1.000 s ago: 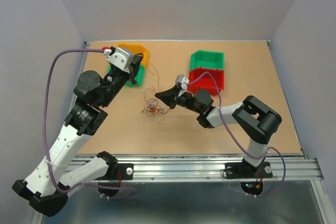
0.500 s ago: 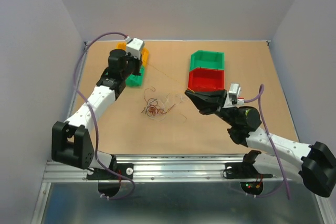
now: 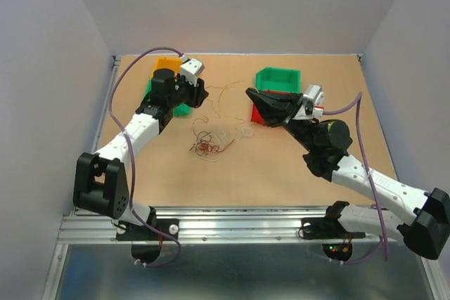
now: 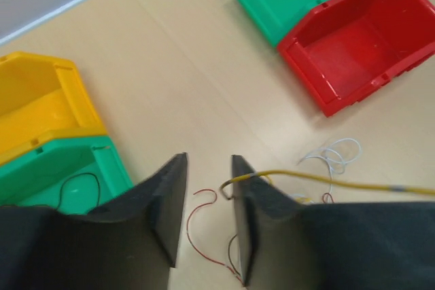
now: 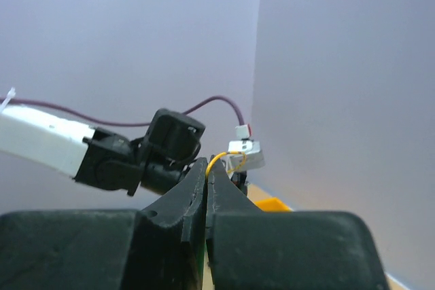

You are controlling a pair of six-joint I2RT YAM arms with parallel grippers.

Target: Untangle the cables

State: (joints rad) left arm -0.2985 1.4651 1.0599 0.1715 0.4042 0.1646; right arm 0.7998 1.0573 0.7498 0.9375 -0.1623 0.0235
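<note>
The cables (image 3: 205, 147) lie as a small reddish-brown wad with pale strands on the table's middle. One thin yellow wire (image 3: 226, 87) stretches in the air between the two grippers. My right gripper (image 3: 249, 92), raised above the red bin, is shut on that yellow wire (image 5: 221, 157) at its tips (image 5: 206, 168). My left gripper (image 4: 209, 168) stands open near the left bins (image 3: 202, 95). The yellow wire's (image 4: 326, 178) hooked end rests against the tip of one of its fingers (image 4: 248, 181), not clamped. A loose red wire (image 4: 194, 212) lies on the table below the gap.
A red bin (image 3: 261, 114) and green bin (image 3: 278, 79) stand at the back right. A yellow bin (image 3: 163, 64) and green bin (image 3: 181, 109) stand at the back left, beside the left gripper. A white wire loop (image 4: 336, 154) lies near the wad.
The left gripper has opened and let go of the yellow wire. The right arm swung out and rose toward the red bin, keeping the wire. The left arm shifted slightly right.
</note>
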